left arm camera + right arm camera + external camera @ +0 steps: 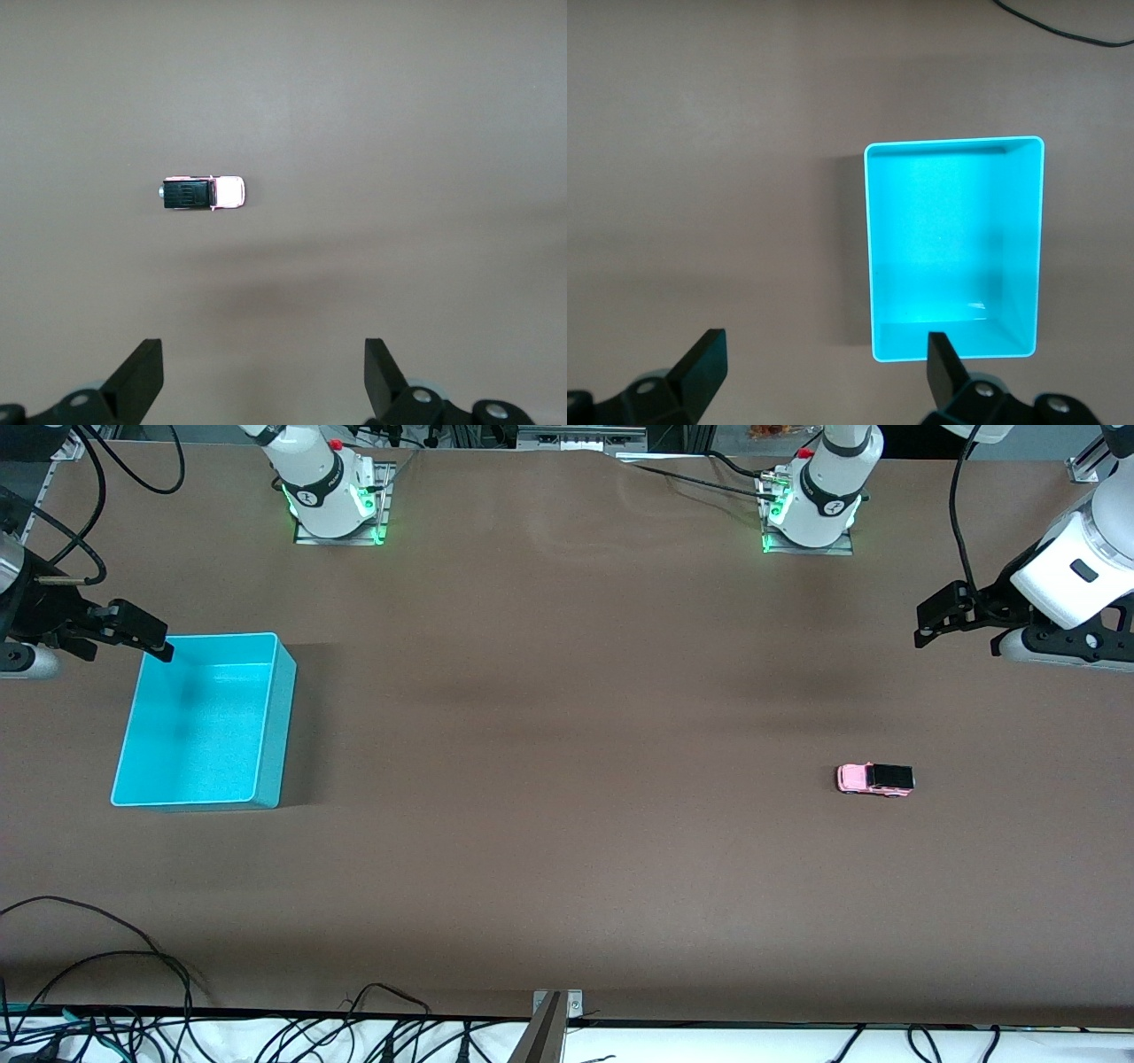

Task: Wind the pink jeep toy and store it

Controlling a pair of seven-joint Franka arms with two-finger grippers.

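Brown desk (567, 850) with jeep (874, 779) at four o'clock, bin (275, 717) at nine.
Both tools, left (941, 618) and right (142, 633), hover wide open and empty; a small jeep could slip from a loose pinch.

pink jeep toy (874, 779), black roof, turquoise bin (203, 722)
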